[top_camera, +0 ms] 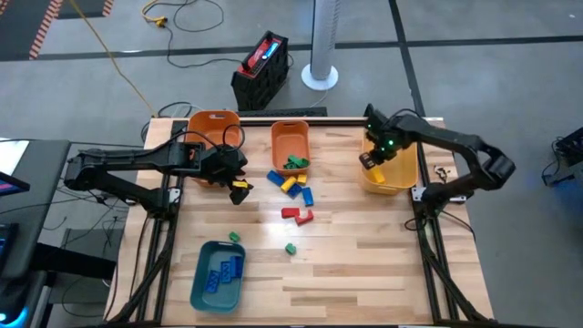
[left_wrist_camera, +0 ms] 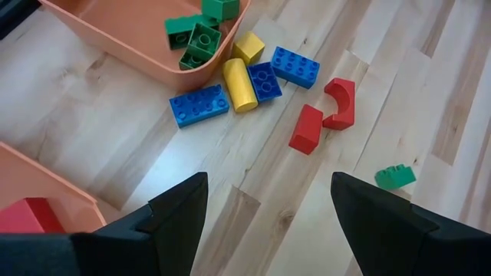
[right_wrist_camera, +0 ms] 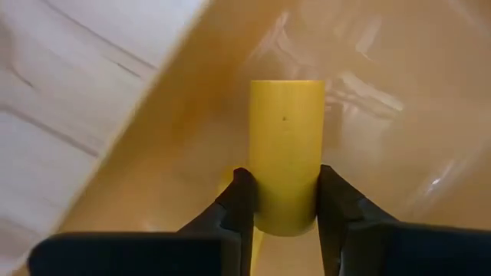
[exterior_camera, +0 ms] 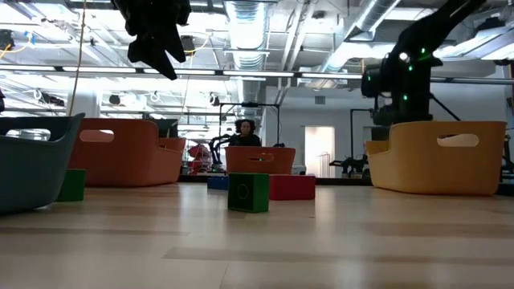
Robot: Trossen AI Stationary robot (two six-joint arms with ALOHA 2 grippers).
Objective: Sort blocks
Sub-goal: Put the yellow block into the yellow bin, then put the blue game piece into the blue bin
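Observation:
My right gripper (top_camera: 372,160) hangs over the near-left corner of the yellow bin (top_camera: 397,173), shut on a yellow cylinder block (right_wrist_camera: 285,153). My left gripper (left_wrist_camera: 268,184) is open with nothing between its fingers. It hovers above the table left of a loose cluster of blue and yellow blocks (top_camera: 290,182). Two red blocks (top_camera: 297,215) and two green blocks (top_camera: 291,247) lie flat on the wood nearer the front. Green blocks (top_camera: 294,163) lie in the middle orange bin (top_camera: 290,137). Blue blocks (top_camera: 223,270) lie in the teal bin (top_camera: 208,290). My right gripper pinches the yellow cylinder's curved sides (right_wrist_camera: 285,211) between its two fingers (right_wrist_camera: 238,203), near one end of the block. The fingers point down from above. The block is lifted clear over the inside of the yellow bin.
A second orange bin (top_camera: 214,128) stands at the far left beside my left arm, with a red block (left_wrist_camera: 31,215) in it. The wood right of the teal bin and toward the near right is bare. A person sits far behind the table in the low view.

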